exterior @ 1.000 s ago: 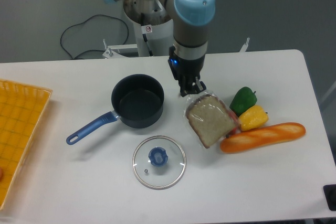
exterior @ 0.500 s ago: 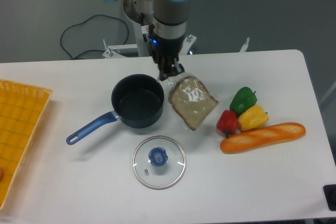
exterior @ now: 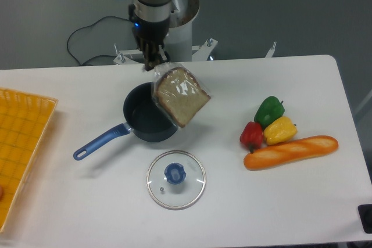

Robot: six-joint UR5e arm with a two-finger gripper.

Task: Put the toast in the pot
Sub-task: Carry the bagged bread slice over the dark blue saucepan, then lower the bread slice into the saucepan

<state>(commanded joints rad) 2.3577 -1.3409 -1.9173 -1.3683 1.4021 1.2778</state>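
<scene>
While our hand point(exterior: 152, 62) pinches the plastic wrap at the top corner of the toast point(exterior: 181, 96), the slice hangs tilted in the air, overlapping the right rim of the pot point(exterior: 142, 121) in this view. We see the pot sitting on the white surface point(exterior: 87, 201) with its blue handle pointing lower left. Below it lies the glass lid point(exterior: 175, 179). Off to the right we see green point(exterior: 269, 110), red point(exterior: 251, 135) and yellow point(exterior: 280, 130) peppers beside a baguette point(exterior: 290, 151), and a yellow tray point(exterior: 20, 143) at far left

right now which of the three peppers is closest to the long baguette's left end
The small red pepper, sitting just above the orange-tan baguette at its left tip; the yellow pepper and the green pepper lie further right and back.
</scene>
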